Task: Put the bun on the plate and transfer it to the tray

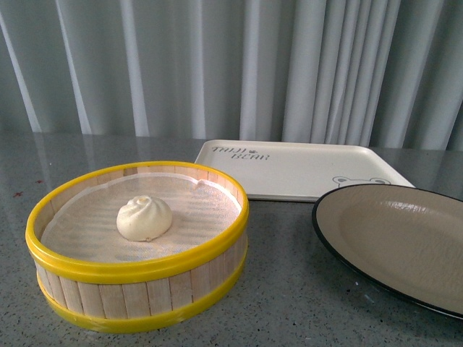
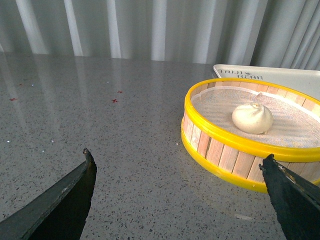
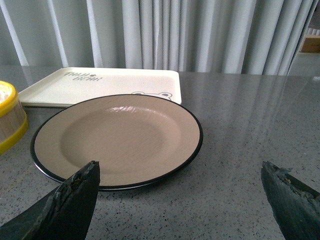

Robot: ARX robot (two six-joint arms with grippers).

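The cream-white bun lies on the cloth liner inside a yellow-rimmed wooden steamer basket at the front left. To the right sits the beige plate with its black rim, bare inside. Behind both lies the cream tray with lettering and a bear face. Neither gripper shows in the front view. My left gripper is open over bare table, short of the basket and the bun. My right gripper is open just before the plate, with the tray beyond it.
A grey speckled tabletop carries everything. Pale curtains hang behind it. Small red marks dot the table far from the basket in the left wrist view.
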